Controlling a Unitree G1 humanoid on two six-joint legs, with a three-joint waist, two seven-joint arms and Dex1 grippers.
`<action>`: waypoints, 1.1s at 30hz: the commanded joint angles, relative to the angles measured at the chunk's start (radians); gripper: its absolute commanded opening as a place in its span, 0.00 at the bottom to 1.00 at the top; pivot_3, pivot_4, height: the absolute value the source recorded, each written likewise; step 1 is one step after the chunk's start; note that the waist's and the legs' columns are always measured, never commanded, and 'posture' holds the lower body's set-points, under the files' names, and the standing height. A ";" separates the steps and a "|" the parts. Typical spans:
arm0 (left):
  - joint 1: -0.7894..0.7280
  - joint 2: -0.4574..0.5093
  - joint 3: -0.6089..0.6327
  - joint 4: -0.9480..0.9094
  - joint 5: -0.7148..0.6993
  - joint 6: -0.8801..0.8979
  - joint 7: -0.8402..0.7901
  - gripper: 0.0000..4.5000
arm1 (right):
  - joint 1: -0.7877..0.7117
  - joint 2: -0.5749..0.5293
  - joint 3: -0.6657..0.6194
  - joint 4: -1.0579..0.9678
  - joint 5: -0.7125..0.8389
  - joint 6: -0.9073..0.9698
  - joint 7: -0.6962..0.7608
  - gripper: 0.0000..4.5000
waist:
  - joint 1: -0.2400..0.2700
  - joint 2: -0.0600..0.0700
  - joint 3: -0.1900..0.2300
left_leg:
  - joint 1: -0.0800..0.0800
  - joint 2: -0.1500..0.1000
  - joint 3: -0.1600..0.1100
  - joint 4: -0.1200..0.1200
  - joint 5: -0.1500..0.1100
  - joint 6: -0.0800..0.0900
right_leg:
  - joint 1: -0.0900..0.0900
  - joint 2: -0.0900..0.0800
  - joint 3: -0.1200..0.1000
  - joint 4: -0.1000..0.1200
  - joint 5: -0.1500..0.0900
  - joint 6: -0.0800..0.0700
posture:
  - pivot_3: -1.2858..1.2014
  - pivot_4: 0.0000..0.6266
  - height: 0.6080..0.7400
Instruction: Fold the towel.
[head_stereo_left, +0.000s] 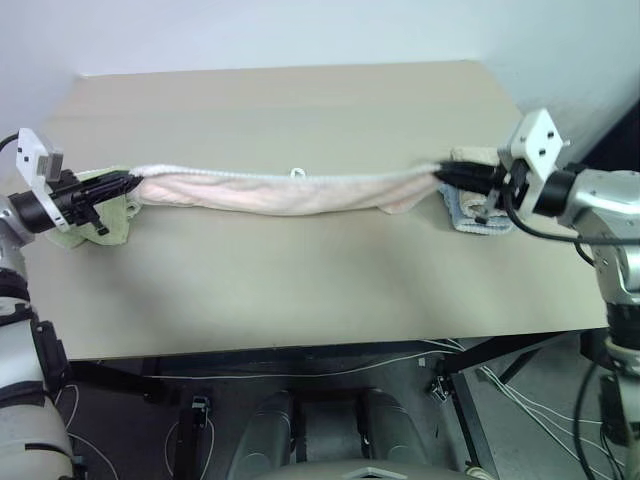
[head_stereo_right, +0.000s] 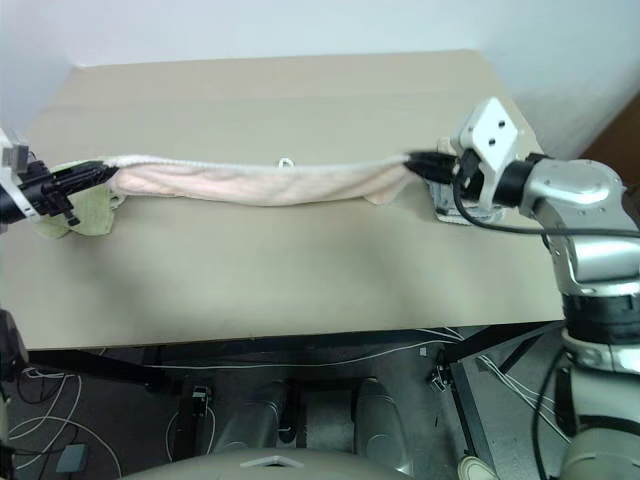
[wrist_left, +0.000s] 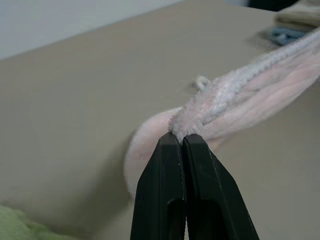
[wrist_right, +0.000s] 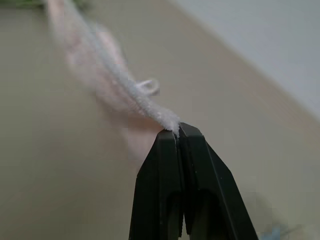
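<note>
The pale pink towel (head_stereo_left: 270, 192) hangs stretched between my two grippers across the middle of the table, its white-edged top border taut and its body sagging onto the tabletop. A small white loop tab (head_stereo_left: 297, 173) stands up from the border near the middle. My left gripper (head_stereo_left: 133, 181) is shut on the towel's left end, and my right gripper (head_stereo_left: 440, 171) is shut on its right end. Both wrist views show black fingers (wrist_left: 192, 150) pinched together on the white edging (wrist_right: 167, 120).
A light green towel (head_stereo_left: 110, 215) lies on the beige table (head_stereo_left: 300, 290) under my left gripper. A folded beige and blue cloth pile (head_stereo_left: 475, 210) sits under my right gripper. Cables run over the floor below the table's front edge.
</note>
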 joint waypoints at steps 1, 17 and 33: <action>0.106 0.057 0.001 -0.141 -0.024 0.075 -0.088 0.00 | 0.068 -0.087 -0.060 -0.102 0.069 0.046 0.092 0.00 | -0.004 0.000 0.000 | 0.000 0.000 0.000 0.000 0.000 0.000 | 0.000 -0.001 0.000 0.000 0.000 0.000 | 0.52 0.24 1.00; 0.679 0.197 0.116 -0.561 -0.134 0.322 -0.168 0.00 | 0.505 -0.202 -0.184 -0.395 0.198 0.136 0.203 0.00 | 0.010 0.000 0.000 | 0.000 0.001 0.000 -0.003 -0.003 -0.001 | 0.001 -0.007 0.002 -0.006 -0.004 -0.008 | 0.52 0.24 1.00; 0.736 0.210 0.107 -0.579 -0.158 0.272 -0.140 0.00 | 0.541 -0.192 -0.187 -0.387 0.239 0.126 0.209 0.00 | 0.029 0.000 0.000 | -0.001 0.001 0.001 -0.006 -0.006 0.002 | 0.004 -0.009 0.001 -0.018 -0.005 -0.010 | 0.52 0.24 1.00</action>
